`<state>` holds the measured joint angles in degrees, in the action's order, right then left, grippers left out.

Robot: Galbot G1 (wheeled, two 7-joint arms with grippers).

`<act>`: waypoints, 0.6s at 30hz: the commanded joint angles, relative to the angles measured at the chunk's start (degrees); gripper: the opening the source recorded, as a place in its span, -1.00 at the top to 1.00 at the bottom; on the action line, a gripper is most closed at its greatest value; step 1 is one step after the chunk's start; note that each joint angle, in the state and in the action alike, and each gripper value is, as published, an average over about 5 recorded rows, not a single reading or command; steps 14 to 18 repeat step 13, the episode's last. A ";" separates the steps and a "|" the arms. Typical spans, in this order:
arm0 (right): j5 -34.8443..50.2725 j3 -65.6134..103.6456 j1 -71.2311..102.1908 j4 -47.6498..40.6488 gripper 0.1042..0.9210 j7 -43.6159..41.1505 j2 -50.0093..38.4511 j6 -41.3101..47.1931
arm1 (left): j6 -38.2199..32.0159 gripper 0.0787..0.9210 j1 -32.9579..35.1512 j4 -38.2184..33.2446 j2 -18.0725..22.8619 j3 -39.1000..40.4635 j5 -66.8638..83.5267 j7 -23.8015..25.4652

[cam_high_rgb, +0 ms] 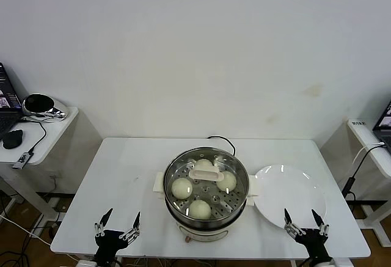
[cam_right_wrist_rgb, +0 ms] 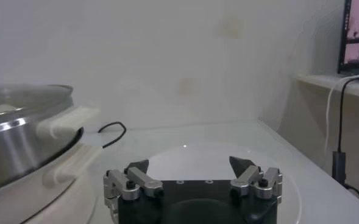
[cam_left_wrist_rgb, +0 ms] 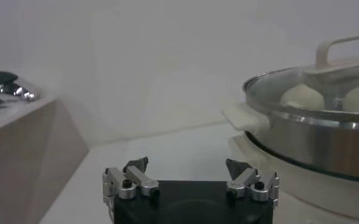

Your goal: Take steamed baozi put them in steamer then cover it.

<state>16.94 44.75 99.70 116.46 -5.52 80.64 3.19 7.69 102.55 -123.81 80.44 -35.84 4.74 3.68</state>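
While both arms sit low at the near edge of the white table, the steamer stands in the middle of it, a shiny steel pot on a cream-white base with side handles. The cover is already on: its clear glass lies across the pot's rim with the cream-white oblong handle at the centre. Through the glass the steamed baozi show on the perforated tray, one toward the robot's left, one nearest the robot, one toward its right, and a fourth at the back partly hidden by the handle. In the left wrist view the cover sits level on the pot and two buns press up pale beneath it.

The left gripper hovers over the near left part of the table, well apart from the steamer, its fingers spread wide with nothing between them (the left wrist view shows the same gap). The right gripper is at the near right, over the near edge of a flat white plate that lies just beside the steamer; its fingers are also spread apart and hold nothing. The plate is bare.

A black cord runs from behind the steamer toward the wall.
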 commanded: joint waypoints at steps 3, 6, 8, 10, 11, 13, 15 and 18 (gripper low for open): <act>-2.07 0.33 0.70 -0.20 -0.76 -2.18 -0.93 0.98 | -1.49 -0.77 3.19 -0.47 1.07 -1.20 0.66 2.39; -2.10 0.10 1.16 0.18 -0.76 -2.61 -1.04 1.16 | -1.41 -0.77 3.47 -0.50 1.51 -1.02 0.12 2.23; -1.92 0.04 1.48 0.75 -0.76 -2.89 -0.93 1.44 | -1.43 -0.77 3.76 -0.61 1.87 -0.84 -0.51 2.08; -1.65 0.11 1.79 1.46 -0.76 -3.12 -0.80 1.81 | -1.46 -0.77 4.05 -0.86 2.17 -0.69 -0.92 1.99; -1.56 0.17 1.93 1.74 -0.76 -3.24 -0.77 1.93 | -1.46 -0.77 4.17 -1.04 2.28 -0.66 -0.99 1.96; -1.44 0.22 2.07 2.00 -0.76 -3.33 -0.75 2.10 | -1.46 -0.77 4.27 -1.24 2.38 -0.63 -0.98 1.91; -1.44 0.22 2.07 2.00 -0.76 -3.33 -0.75 2.10 | -1.46 -0.77 4.27 -1.24 2.38 -0.63 -0.98 1.91; -1.44 0.22 2.07 2.00 -0.76 -3.33 -0.75 2.10 | -1.46 -0.77 4.27 -1.24 2.38 -0.63 -0.98 1.91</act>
